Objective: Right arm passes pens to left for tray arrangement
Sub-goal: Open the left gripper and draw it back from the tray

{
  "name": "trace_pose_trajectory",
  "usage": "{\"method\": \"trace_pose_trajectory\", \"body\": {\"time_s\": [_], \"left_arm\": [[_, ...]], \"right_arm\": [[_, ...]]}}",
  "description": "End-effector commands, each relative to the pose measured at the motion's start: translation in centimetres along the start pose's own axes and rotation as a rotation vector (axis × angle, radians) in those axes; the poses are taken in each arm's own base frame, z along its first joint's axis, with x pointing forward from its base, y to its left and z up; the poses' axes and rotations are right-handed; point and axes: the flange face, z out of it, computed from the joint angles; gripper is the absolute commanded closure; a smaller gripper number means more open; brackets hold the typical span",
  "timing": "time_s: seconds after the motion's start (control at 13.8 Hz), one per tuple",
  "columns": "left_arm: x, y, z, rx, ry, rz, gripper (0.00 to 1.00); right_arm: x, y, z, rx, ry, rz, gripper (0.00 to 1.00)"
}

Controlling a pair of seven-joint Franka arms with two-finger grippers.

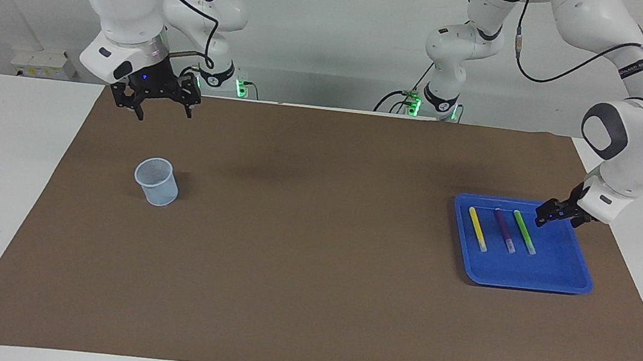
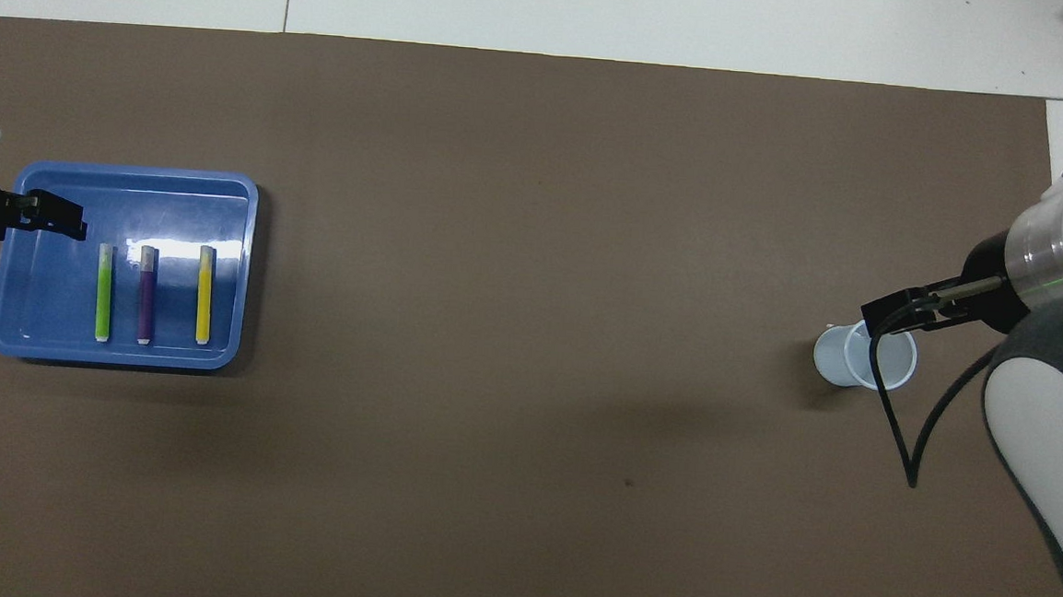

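The blue tray [image 1: 552,279] sat at the left arm's end of the brown mat [image 1: 312,264]. In it lay three pens side by side, none touching: yellow [image 1: 477,228], purple [image 1: 504,230], green [image 1: 524,231], the green one closest to the left gripper [image 1: 557,214]. That gripper hung empty just over the tray's edge, fingers spread, clear of the pens. The right gripper [image 1: 152,102] hovered empty high over the mat at the right arm's end, fingers spread too. The light-blue cup [image 1: 157,182] stood upright roughly below that gripper.
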Motion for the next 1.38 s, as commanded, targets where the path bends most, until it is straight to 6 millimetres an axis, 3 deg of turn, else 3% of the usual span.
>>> {"method": "trace_pose_trajectory", "body": {"time_s": [0.0,0.14,0.36,0.58,0.8,1.23,1.3], "left_arm": [[-0.2,2.7,-4.4,0.018,0.018,-0.010,0.00],[0.1,5.1,-6.4,0.017,0.031,-0.022,0.00],[-1.0,6.8,-9.4,0.018,0.074,0.001,0.00],[-3.7,8.8,-13.6,-0.035,0.086,0.007,0.00],[-6.4,10.8,-16.0,-0.024,0.037,0.034,0.00],[-10.8,11.1,-19.7,-0.008,0.000,0.039,0.00],[-11.6,11.8,-20.1,-0.005,-0.012,0.053,0.00]], "right_arm": [[-0.5,-0.1,-0.2,0.025,-0.004,0.012,0.00],[-0.4,-0.1,-0.2,0.025,-0.004,0.012,0.00],[-0.4,0.7,-0.1,0.027,-0.006,0.022,0.00],[-0.5,1.4,0.1,0.029,-0.009,0.034,0.00],[-0.5,0.9,0.0,0.028,-0.010,0.027,0.00],[-0.5,0.7,-0.6,0.025,0.005,0.026,0.00],[-0.5,0.8,-0.8,0.025,0.006,0.027,0.00]]}}
